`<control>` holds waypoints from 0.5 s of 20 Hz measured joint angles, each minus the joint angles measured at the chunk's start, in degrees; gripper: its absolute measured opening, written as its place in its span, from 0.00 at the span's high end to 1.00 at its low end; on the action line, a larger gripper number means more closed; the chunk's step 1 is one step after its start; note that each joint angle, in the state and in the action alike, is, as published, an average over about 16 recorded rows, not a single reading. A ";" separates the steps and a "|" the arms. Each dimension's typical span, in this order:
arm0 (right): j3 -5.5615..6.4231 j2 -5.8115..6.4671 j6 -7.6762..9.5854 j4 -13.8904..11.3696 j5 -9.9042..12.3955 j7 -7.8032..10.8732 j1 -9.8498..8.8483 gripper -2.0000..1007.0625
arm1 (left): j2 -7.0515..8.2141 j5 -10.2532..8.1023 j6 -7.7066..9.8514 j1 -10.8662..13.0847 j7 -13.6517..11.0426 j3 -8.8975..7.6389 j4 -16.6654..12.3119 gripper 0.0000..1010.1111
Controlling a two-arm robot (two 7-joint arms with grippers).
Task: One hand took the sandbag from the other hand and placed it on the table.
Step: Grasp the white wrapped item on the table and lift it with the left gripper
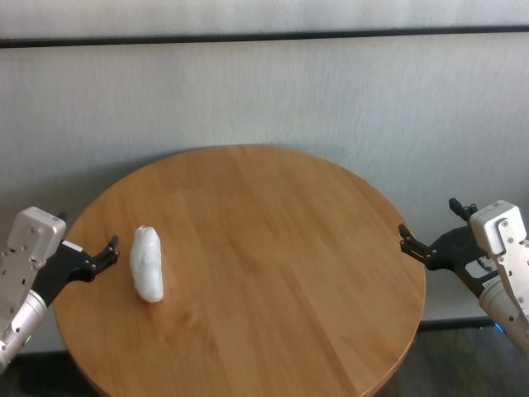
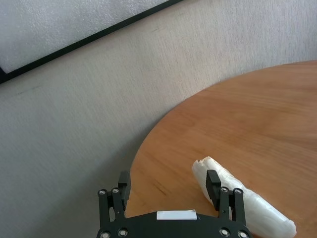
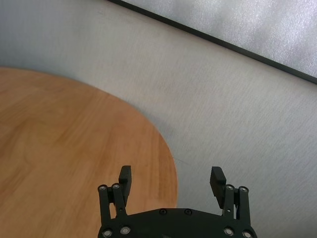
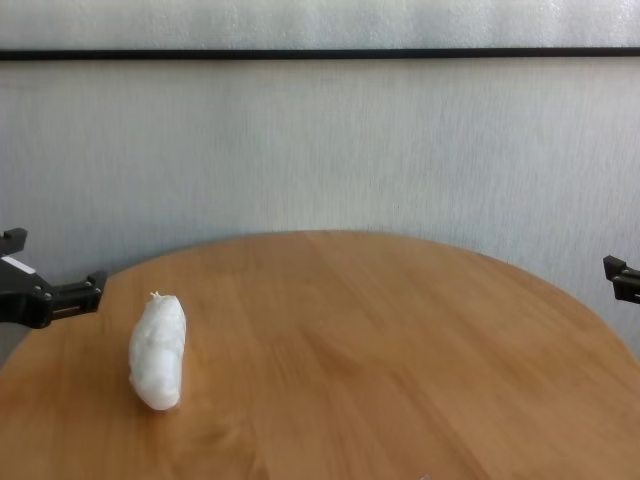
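The white lumpy sandbag (image 1: pixel 147 265) lies on the round wooden table (image 1: pixel 281 248), near its left side, with the crimped end pointing away from me. It also shows in the chest view (image 4: pixel 158 352) and the left wrist view (image 2: pixel 247 204). My left gripper (image 1: pixel 88 232) is open and empty at the table's left edge, just left of the sandbag and apart from it; the left wrist view (image 2: pixel 168 176) shows the same. My right gripper (image 1: pixel 428 217) is open and empty, just off the table's right edge, also in its wrist view (image 3: pixel 171 172).
A pale grey wall with a dark horizontal strip (image 1: pixel 264 37) stands behind the table. Bare tabletop (image 4: pixel 400 350) stretches between the sandbag and the right edge. Only one right finger (image 4: pixel 616 272) shows in the chest view.
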 joint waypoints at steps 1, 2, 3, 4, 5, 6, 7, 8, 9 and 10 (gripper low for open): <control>0.00 0.00 0.00 0.00 0.00 0.00 0.00 0.01 | 0.00 0.00 0.00 0.00 0.00 0.00 0.00 0.01; 0.00 0.00 0.00 0.00 0.00 0.00 0.00 0.01 | 0.00 0.00 0.00 0.00 0.00 0.00 0.00 0.01; 0.00 0.00 0.00 0.00 0.00 0.00 0.00 0.01 | 0.00 0.00 0.00 0.00 0.00 0.00 0.00 0.01; 0.00 0.00 0.00 0.00 0.00 0.00 0.00 0.01 | 0.00 0.00 0.00 0.00 0.00 0.00 0.00 0.01; 0.00 0.00 0.00 0.00 0.00 0.00 0.00 0.01 | 0.00 0.00 0.00 0.00 0.00 0.00 0.00 0.01; 0.00 0.00 0.00 0.00 0.00 0.00 0.00 0.01 | 0.00 0.00 0.00 0.00 0.00 0.00 0.00 0.01; 0.00 0.00 0.00 0.00 0.00 0.00 0.00 0.01 | 0.00 0.00 0.00 0.00 0.00 0.00 0.00 0.01; 0.00 0.00 0.00 0.00 0.00 0.00 0.00 0.01 | 0.00 0.00 0.00 0.00 0.00 0.00 0.00 0.01; 0.00 0.00 0.00 0.00 0.00 0.00 0.00 0.01 | 0.00 0.00 0.00 0.00 0.00 0.00 0.00 0.01; 0.00 0.00 0.00 0.00 0.00 0.00 0.00 0.01 | 0.00 0.00 0.00 0.00 0.00 0.00 0.00 0.01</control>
